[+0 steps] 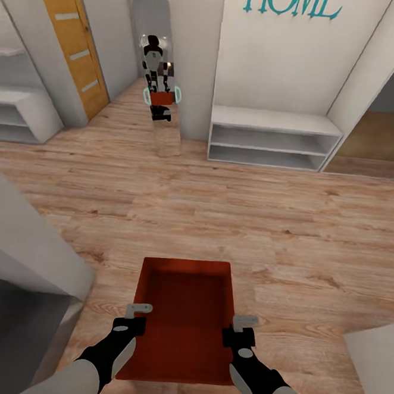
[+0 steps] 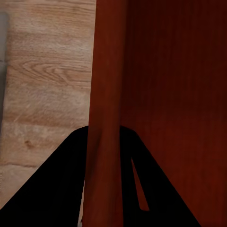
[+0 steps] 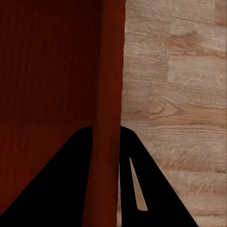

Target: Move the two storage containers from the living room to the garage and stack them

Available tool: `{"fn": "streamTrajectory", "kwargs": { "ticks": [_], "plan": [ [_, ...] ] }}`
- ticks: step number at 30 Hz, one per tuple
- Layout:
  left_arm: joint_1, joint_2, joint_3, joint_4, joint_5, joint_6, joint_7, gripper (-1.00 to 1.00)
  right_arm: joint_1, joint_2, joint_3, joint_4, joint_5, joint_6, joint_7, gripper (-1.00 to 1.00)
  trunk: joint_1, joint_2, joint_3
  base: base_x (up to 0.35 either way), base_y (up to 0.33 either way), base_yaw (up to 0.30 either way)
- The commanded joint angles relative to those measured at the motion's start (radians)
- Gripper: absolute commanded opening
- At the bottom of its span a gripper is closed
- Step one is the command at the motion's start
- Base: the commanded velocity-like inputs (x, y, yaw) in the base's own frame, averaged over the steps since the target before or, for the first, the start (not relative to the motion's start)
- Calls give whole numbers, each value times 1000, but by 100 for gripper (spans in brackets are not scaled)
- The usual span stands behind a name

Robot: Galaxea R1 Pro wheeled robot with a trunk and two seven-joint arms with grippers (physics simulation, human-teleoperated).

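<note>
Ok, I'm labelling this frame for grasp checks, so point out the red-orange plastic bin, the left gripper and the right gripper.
Red-orange plastic bin [image 1: 182,306]: head view, on its flat inner bottom.
Left gripper [image 1: 138,313]: head view, at the fingertips clamped on the bin's left wall.
Right gripper [image 1: 240,326]: head view, at the fingertips clamped on the bin's right wall.

A home hallway; wood-plank floor [image 1: 249,213]; white low shelves [image 1: 274,139]; teal "HOME" lettering [image 1: 293,2]; wooden door [image 1: 70,36].

The storage container [image 1: 180,315] hangs between the left gripper [image 1: 139,310] and right gripper [image 1: 244,322], above the wood-plank floor [image 1: 249,213]; a shelf unit [image 1: 274,138] stands ahead against the wall.
</note>
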Motion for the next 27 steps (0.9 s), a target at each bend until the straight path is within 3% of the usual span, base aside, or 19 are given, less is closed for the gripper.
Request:
{"fn": "streamTrajectory", "kwargs": {
  "ticks": [1, 9, 27],
  "plan": [
    [0, 4, 6, -5, -20, 8, 12, -100, -2, -1, -20, 3, -20, -8, -15, -100, 1, -2, -2, 326, 0, 231],
    [0, 4, 6, -5, -20, 8, 12, -100, -2, -1, -20, 3, -20, -8, -15, -100, 1, -2, -7, 326, 0, 182],
    [0, 4, 6, -4, -20, 8, 10, -100, -2, -1, -20, 3, -20, -8, -15, -100, 1, -2, -7, 326, 0, 5]
  ]
}}
